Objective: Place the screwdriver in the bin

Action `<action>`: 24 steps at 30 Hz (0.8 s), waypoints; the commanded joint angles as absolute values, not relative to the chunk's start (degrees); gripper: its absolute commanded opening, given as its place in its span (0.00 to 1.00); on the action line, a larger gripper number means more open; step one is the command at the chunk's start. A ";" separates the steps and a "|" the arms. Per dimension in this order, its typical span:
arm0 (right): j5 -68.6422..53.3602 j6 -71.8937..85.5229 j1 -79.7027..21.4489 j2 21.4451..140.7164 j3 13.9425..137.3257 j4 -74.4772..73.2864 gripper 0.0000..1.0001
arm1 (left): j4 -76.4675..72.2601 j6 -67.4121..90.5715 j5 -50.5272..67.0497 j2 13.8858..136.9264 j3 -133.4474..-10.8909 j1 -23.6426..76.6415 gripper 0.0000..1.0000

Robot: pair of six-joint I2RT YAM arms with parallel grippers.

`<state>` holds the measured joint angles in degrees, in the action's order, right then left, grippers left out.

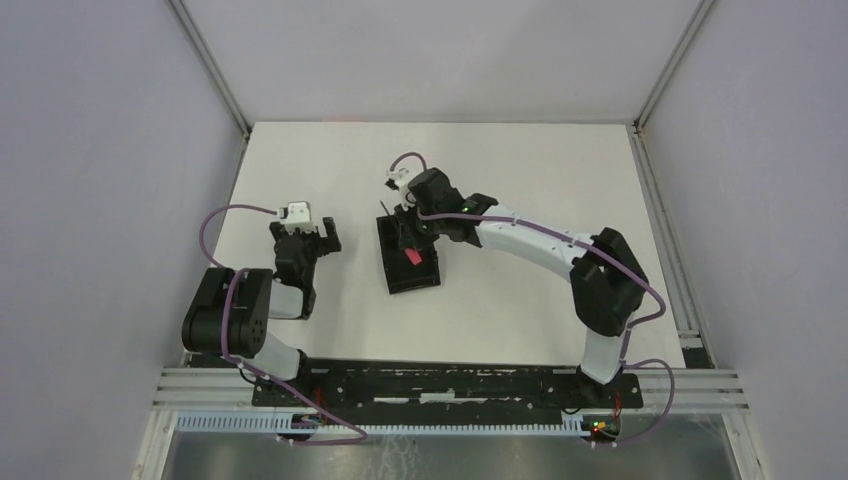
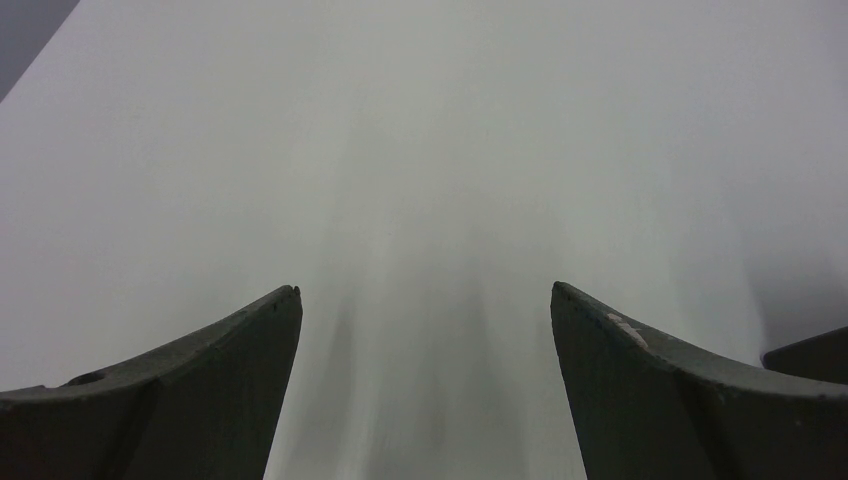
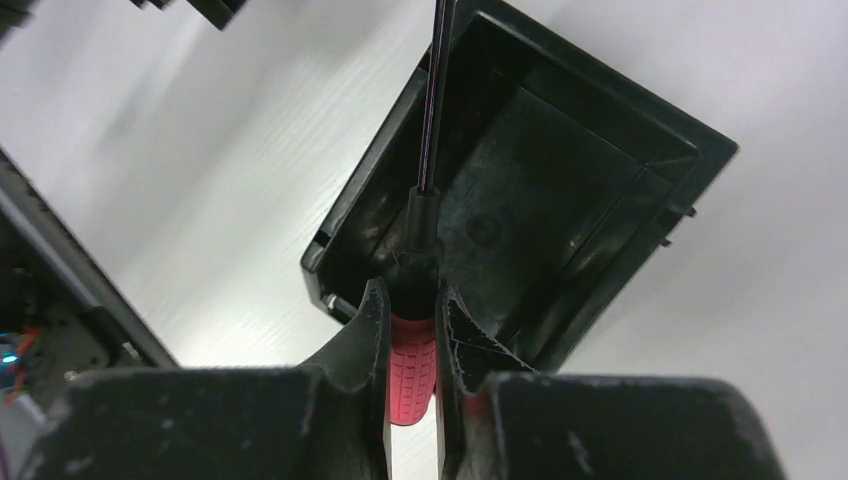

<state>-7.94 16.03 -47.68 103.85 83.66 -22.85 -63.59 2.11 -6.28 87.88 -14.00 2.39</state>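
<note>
Right wrist view, nearest first: right gripper (image 3: pixel 410 310) is clamped on the screwdriver (image 3: pixel 412 365), both ribbed black pads pressed to the sides of the red knurled handle. Handle sits between the fingers with a dark collar just ahead of them. The thin dark shaft runs away from the camera, along the bin's left wall and out past its far corner rim.

The bin (image 3: pixel 600 150) lies directly under and ahead of the fingers: black, rectangular, open-topped, with low walls and a scuffed, faintly glossy floor. Nothing else is in it. I cannot tell whether the handle touches the floor or hangs just above it.

Top view: a red patch shows inside the bin outline, the shaft tip poking beyond the bin's far-left corner. The bin is skewed to the table edges.

Around: an aluminium rail (image 1: pixel 450 385) carries both arm bases at the near edge. Left gripper (image 2: pixel 425 288) is parked left of the bin, apart from it, with its fingers (image 2: pixel 200 390) spread wide and holding nothing, over the bare white matte table (image 1: pixel 520 320). Purple cables (image 1: pixel 225 215) loop along both arms. Farthest out are plain grey walls (image 1: pixel 100 150).
</note>
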 commanded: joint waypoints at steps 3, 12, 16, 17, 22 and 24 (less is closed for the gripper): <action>-1.34 8.22 -50.22 108.94 83.87 -18.14 0.00 | -66.62 1.19 -6.44 87.90 -14.33 2.56 1.00; 2.92 7.69 -51.35 109.56 77.96 -16.59 0.18 | -66.62 1.14 -6.41 87.89 -14.33 2.50 1.00; 3.91 9.48 -51.39 110.14 78.93 -16.41 0.42 | -66.62 1.15 -6.41 87.94 -14.33 2.61 1.00; 4.20 9.78 -51.40 110.22 79.55 -16.72 0.44 | -66.62 1.14 -6.42 87.90 -14.33 2.52 1.00; 5.02 11.81 -51.59 108.72 81.79 -16.28 0.47 | -66.62 1.15 -6.40 87.89 -14.33 2.59 1.00; 5.57 12.44 -51.55 106.73 82.22 -15.69 0.48 | -66.62 1.17 -6.39 87.90 -14.33 2.53 1.00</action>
<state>3.29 10.17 -51.09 109.89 78.87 -18.52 -63.59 2.11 -6.28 87.88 -14.00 2.39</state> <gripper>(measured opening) 0.473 0.997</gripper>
